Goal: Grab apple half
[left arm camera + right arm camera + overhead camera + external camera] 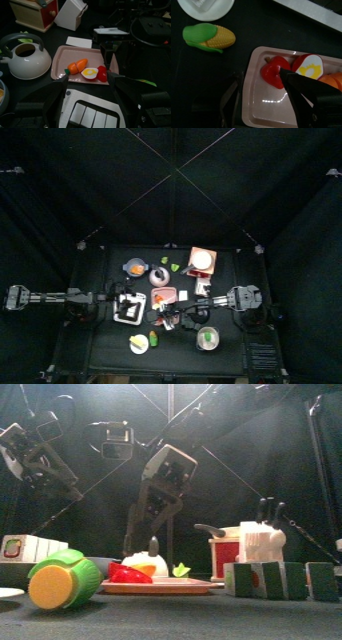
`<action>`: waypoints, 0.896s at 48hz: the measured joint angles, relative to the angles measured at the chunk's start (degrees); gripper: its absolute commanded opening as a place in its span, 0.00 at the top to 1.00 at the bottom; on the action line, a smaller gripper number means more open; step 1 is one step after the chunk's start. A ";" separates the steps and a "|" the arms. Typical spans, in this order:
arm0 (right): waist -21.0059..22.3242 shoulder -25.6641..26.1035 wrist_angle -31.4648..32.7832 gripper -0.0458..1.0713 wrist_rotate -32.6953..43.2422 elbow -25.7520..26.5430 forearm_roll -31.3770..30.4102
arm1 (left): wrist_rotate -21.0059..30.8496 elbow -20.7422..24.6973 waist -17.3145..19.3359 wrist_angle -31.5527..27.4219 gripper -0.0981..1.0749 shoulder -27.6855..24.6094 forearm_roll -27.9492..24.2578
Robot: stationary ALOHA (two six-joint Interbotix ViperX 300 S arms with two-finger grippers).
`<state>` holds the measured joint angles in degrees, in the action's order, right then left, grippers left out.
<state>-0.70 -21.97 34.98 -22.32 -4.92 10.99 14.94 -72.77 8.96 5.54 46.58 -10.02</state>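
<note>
Left gripper (87,87): hovering beside the tray, jaws spread, holding nothing.
Kettle (27,60): sitting on the worktop near the tray.
Pink tray (63,54): carrying carrot (77,65) and two apple halves.
Apple half (310,67): lying cut face up between carrot and the other half.
Right gripper (264,95): hanging over the tray's edge, jaws parted, empty.
Corn cob (209,36): lying off the tray.

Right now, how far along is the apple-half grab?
Done: the right hand is over the pink tray, jaws open. Under way: lining up; the apple half lies ungrasped on the tray beside a red piece. Left: closing on it and lifting.
</note>
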 measured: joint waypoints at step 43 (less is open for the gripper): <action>0.18 -4.75 1.67 0.13 -0.53 2.37 -7.56 | 0.09 -0.09 0.35 0.00 0.10 0.09 -0.09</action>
<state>-0.53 -26.72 36.65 -22.85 -2.55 3.43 15.03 -72.86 9.32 5.54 46.67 -10.11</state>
